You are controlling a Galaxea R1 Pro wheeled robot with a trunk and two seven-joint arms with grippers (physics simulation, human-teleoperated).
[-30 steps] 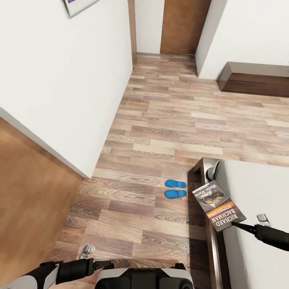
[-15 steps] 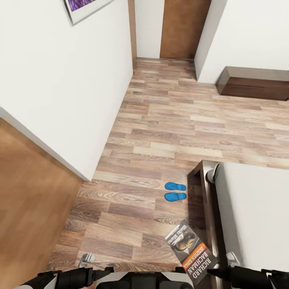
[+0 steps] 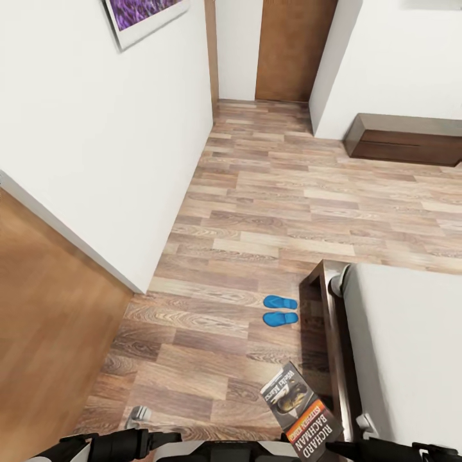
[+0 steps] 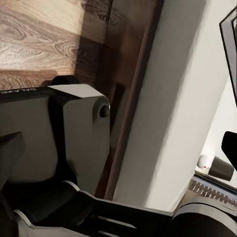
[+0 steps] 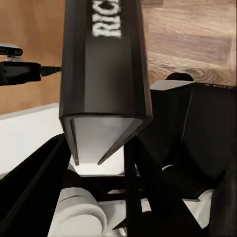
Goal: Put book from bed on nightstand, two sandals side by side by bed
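bed (image 3: 410,346) at right, frame edge near | sandals (image 3: 280,310) paired on floor beside it | book (image 3: 301,412) pinched in right claw (image 5: 101,160) | left claw unclear | carry level, steady to nightstand

A second ago the book (image 3: 300,412) lay at the bed (image 3: 410,346) edge, right of frame centre. It has since come off the bed, swung to the lower middle of the head view, held in the right pincer (image 5: 106,163) over the floor (image 3: 212,359).
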